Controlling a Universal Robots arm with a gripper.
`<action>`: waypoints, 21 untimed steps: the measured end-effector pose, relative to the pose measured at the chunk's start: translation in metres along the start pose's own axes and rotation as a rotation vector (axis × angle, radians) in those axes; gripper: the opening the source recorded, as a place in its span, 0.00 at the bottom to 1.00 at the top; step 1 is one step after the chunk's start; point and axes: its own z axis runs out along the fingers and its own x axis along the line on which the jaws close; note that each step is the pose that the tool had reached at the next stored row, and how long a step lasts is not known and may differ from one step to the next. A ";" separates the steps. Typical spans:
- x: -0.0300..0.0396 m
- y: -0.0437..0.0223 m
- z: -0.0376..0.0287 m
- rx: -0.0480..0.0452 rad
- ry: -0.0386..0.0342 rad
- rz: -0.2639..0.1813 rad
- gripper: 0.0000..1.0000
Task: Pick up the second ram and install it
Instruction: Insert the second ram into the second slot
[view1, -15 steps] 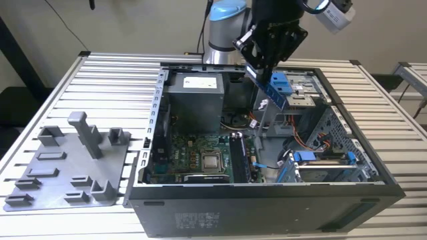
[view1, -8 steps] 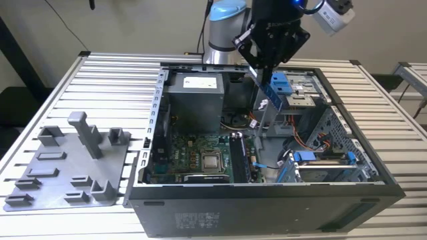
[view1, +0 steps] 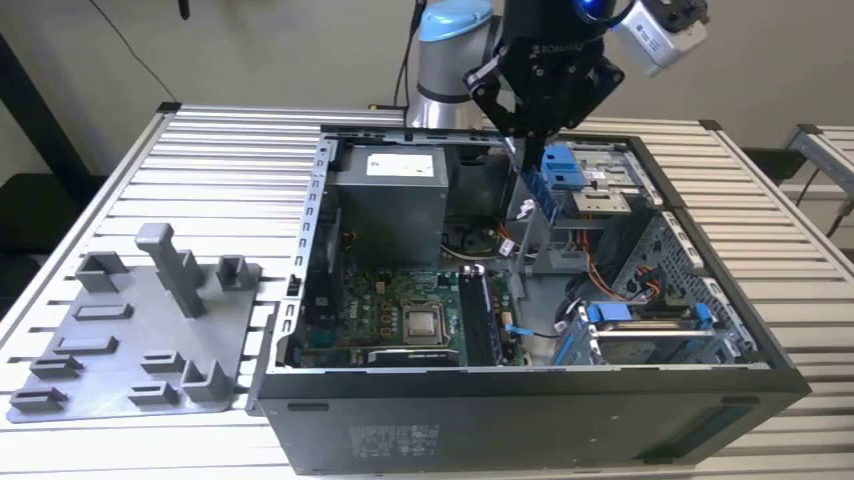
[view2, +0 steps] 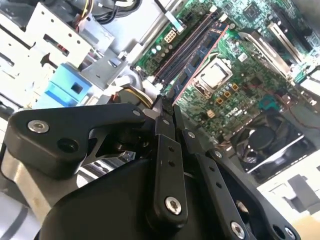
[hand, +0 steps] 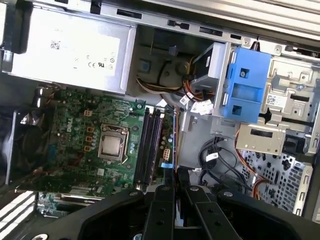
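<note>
Tool (hand: 176, 187) pinches one ram (hand: 174, 150) over one motherboard (hand: 85, 135).

End effector (hand: 176, 176) hides gripped end of second ram (hand: 174, 145).

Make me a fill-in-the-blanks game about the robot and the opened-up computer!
1. The long thin stick pinched in the claw is the second ____.
2. The plastic drive bracket inside the computer case is coloured ____.
3. The grey holder plate lies on the table, on the exterior view's ____ side of the computer case.

Missing words: ram; blue; left.
</note>
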 end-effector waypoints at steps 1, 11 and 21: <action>0.0000 0.0000 0.0000 0.0012 0.0000 0.014 0.14; -0.0001 0.0000 0.0002 0.0118 0.0002 0.113 0.14; -0.0019 -0.0003 0.0033 0.0250 0.0722 0.123 0.14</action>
